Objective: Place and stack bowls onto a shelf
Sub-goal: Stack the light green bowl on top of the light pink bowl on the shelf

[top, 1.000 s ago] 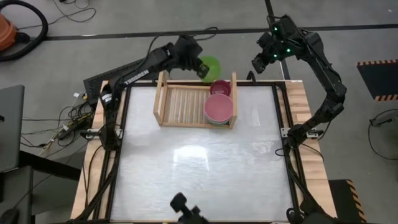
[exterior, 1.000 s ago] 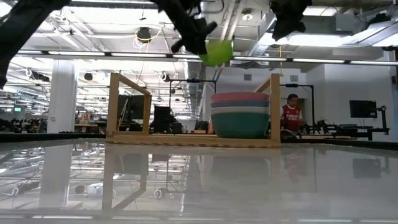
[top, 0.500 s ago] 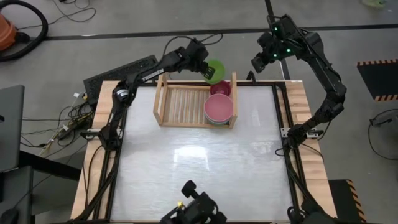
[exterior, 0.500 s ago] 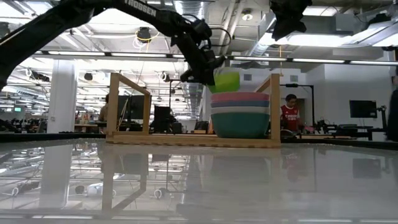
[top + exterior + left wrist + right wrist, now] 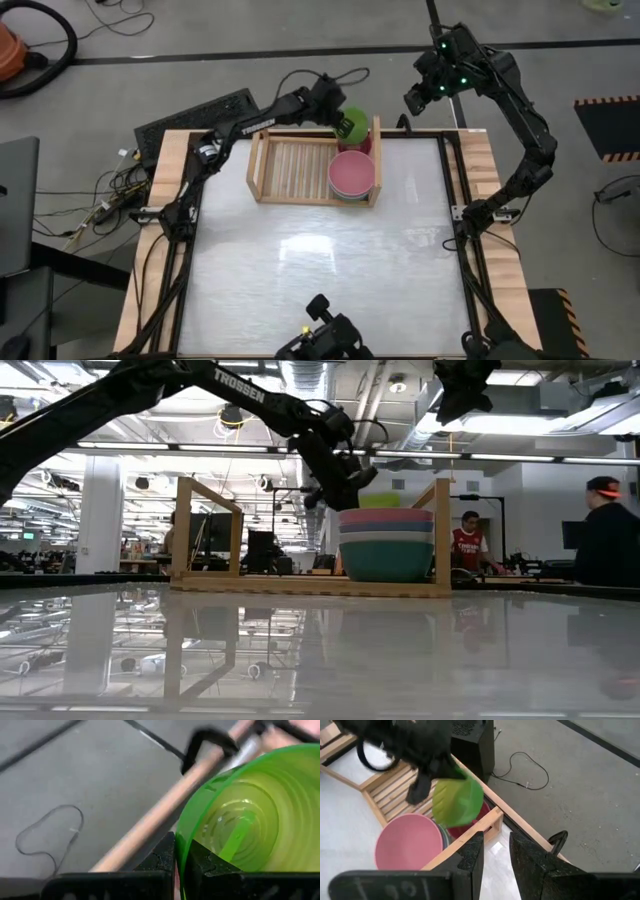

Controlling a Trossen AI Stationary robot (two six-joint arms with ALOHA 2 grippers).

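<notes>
I have the left gripper (image 5: 338, 118) clamped on the rim of the lime green bowl (image 5: 355, 122), its fingers pinching the wall between them, as the left wrist view shows with the bowl (image 5: 245, 815) filling the right part of that picture. From above, the bowl hangs tilted over the far right corner of the shelf (image 5: 290, 160), right above the magenta bowl (image 5: 352, 145) sitting in that corner; I cannot tell whether the two touch. Just in front of it, at the shelf's right end, stands a stack of bowls with a pink bowl (image 5: 352, 173) on top; from table height I see that stack (image 5: 386, 545) with a teal bowl (image 5: 386, 563) at the bottom and the lime green rim just showing behind it. The rest of the slatted base to the left is bare. My right gripper (image 5: 412, 103) hangs beyond the table's far right corner, well apart from the shelf, fingers (image 5: 470, 855) narrowly parted and holding nothing. In the room behind, two people (image 5: 467, 540) are visible at the right.
</notes>
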